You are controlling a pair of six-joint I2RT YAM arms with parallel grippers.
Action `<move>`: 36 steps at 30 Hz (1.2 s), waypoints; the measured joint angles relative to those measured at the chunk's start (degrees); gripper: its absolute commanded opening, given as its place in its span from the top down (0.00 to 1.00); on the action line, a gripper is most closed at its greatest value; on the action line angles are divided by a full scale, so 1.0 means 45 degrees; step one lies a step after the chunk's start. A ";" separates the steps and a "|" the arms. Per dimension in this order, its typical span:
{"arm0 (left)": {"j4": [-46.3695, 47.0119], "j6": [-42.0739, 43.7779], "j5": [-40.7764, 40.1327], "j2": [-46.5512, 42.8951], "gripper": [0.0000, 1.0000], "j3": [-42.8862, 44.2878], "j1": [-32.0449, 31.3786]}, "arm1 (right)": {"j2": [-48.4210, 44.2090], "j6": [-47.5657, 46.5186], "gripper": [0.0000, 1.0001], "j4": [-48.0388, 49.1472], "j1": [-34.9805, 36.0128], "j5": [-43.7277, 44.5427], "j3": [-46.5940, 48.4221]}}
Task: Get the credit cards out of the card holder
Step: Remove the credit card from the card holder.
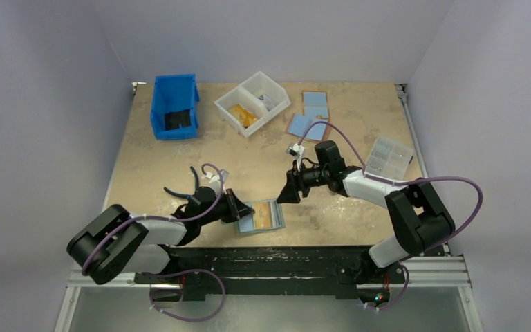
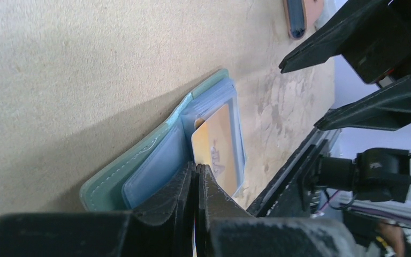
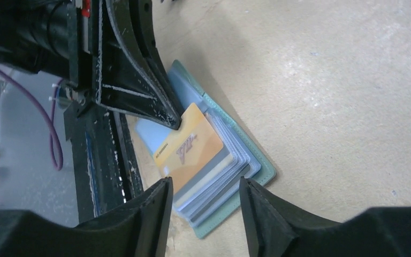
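The teal card holder (image 1: 261,216) lies open and flat near the table's front edge, its clear sleeves fanned out (image 3: 230,171). A tan-orange credit card (image 3: 190,147) sticks partway out of a sleeve toward the left arm; it also shows in the left wrist view (image 2: 217,144). My left gripper (image 2: 198,167) is shut on that card's corner, low over the holder's left half (image 1: 238,206). My right gripper (image 3: 206,209) is open and empty, hovering above the holder's right side (image 1: 289,194). Grey edges of other cards show in the sleeves. No dark card is plainly seen.
A blue bin (image 1: 175,107) and a white divided tray (image 1: 252,102) stand at the back. Flat light-blue-and-brown wallets (image 1: 311,114) lie back right, with a clear plastic box (image 1: 388,156) at the right edge. The black base rail (image 1: 276,259) runs just in front of the holder.
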 measured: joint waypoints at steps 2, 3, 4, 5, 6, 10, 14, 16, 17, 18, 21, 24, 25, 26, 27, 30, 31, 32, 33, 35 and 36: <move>-0.0971 0.0597 -0.0102 -0.0709 1.00 0.0126 0.0000 | -0.0068 -0.0665 0.31 -0.0345 -0.0039 -0.0466 0.0121; -0.1394 0.0884 -0.0151 -0.1005 1.00 0.0199 0.0000 | -0.0112 -0.0913 0.29 -0.0505 -0.0068 -0.0646 0.0185; -0.1753 0.1137 -0.0204 -0.1253 1.00 0.0272 0.0000 | -0.0136 -0.1195 0.25 -0.0661 -0.0078 -0.0845 0.0267; -0.2127 0.1394 -0.0267 -0.1496 1.00 0.0345 0.0000 | -0.0155 -0.1467 0.23 -0.0835 -0.0083 -0.1010 0.0389; -0.2477 0.1647 -0.0306 -0.1695 1.00 0.0418 0.0000 | -0.0155 -0.1700 0.18 -0.1020 -0.0083 -0.1156 0.0505; -0.3725 0.2526 -0.0447 -0.2166 1.00 0.0748 0.0000 | -0.0170 -0.2807 0.09 -0.1991 -0.0102 -0.1540 0.1064; -0.4896 0.3288 -0.0573 -0.2438 1.00 0.1248 0.0000 | -0.0335 -0.3779 0.02 -0.2871 -0.0248 -0.1608 0.1486; -0.5421 0.3604 -0.0646 -0.2535 1.00 0.1506 0.0000 | -0.0471 -0.4269 0.01 -0.3215 -0.0335 -0.1715 0.1598; -0.5668 0.3750 -0.0680 -0.2560 1.00 0.1632 0.0000 | -0.0525 -0.4522 0.01 -0.3410 -0.0369 -0.1812 0.1632; -0.5901 0.3891 -0.0719 -0.2574 1.00 0.1758 0.0000 | -0.0568 -0.4775 0.01 -0.3565 -0.0398 -0.1889 0.1647; -0.6484 0.4172 -0.0821 -0.2584 1.00 0.2069 0.0019 | -0.0612 -0.5576 0.01 -0.4187 -0.0413 -0.1991 0.1719; -0.6975 0.4410 -0.0913 -0.2584 1.00 0.2351 0.0068 | -0.0627 -0.6402 0.01 -0.4833 -0.0413 -0.2069 0.1826; -0.7091 0.4478 -0.0952 -0.2584 1.00 0.2429 0.0078 | -0.0636 -0.6649 0.01 -0.4988 -0.0413 -0.2093 0.1851; -0.7189 0.4527 -0.0962 -0.2584 1.00 0.2487 0.0083 | -0.0661 -0.6849 0.01 -0.5110 -0.0413 -0.2098 0.1860; -0.7320 0.4580 -0.0962 -0.2584 1.00 0.2560 0.0083 | -0.0729 -0.7121 0.01 -0.5280 -0.0413 -0.2089 0.1860; -0.7665 0.4634 -0.0962 -0.2579 1.00 0.2778 0.0083 | -0.0996 -0.7689 0.01 -0.5581 -0.0413 -0.2055 0.1870; -0.7747 0.4663 -0.0962 -0.2579 1.00 0.2841 0.0083 | -0.1093 -0.7888 0.01 -0.5673 -0.0408 -0.2001 0.1885; -0.7825 0.4702 -0.0957 -0.2579 1.00 0.2905 0.0083 | -0.1180 -0.8092 0.01 -0.5785 -0.0408 -0.1933 0.1933; -0.7864 0.4721 -0.0952 -0.2579 1.00 0.2963 0.0083 | -0.1214 -0.8272 0.01 -0.5897 -0.0398 -0.1870 0.2011; -0.7990 0.4789 -0.0947 -0.2574 1.00 0.3089 0.0083 | -0.1229 -0.8796 0.01 -0.6309 -0.0369 -0.1749 0.2390; -0.8029 0.4809 -0.0942 -0.2560 1.00 0.3138 0.0083 | -0.1229 -0.9049 0.01 -0.6494 -0.0330 -0.1685 0.2633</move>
